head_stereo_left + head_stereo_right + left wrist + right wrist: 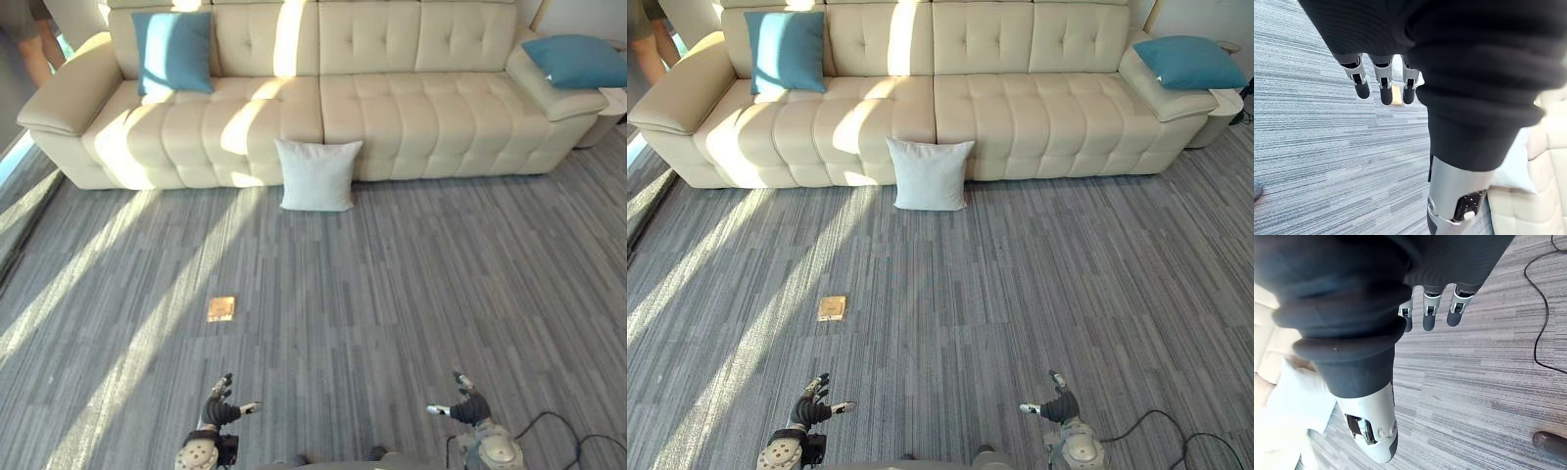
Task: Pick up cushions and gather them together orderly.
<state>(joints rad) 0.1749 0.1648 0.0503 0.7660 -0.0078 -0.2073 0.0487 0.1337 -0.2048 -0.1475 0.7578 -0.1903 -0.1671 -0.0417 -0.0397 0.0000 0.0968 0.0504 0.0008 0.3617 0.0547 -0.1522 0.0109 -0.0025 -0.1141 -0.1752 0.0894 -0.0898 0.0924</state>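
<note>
Your left hand (223, 403) is hanging low over the grey carpet (411, 294) at the near edge of the head view. Its fingers (1383, 85) are reaching out straight and relaxed, gripping nothing. Your right hand (460, 399) is hovering level with it on the other side, and its fingers (1430, 316) are likewise hanging loose and empty. Both hands are sitting well apart from every cushion.

The white cushion (316, 174) is standing upright on the carpet, leaning against the front of the cream sofa (421, 108) near its middle seam. The left teal cushion (173, 51) is resting on the seat at the sofa's left end, leaning back against the backrest. The right teal cushion (580, 61) is lying on top of the sofa's right armrest. The three cushions are sitting well apart from one another.

A small tan square (221, 308) is lying flat on the carpet between your left hand and the sofa. A person (24, 29) is standing at the far left corner, just beyond the sofa's left armrest.
</note>
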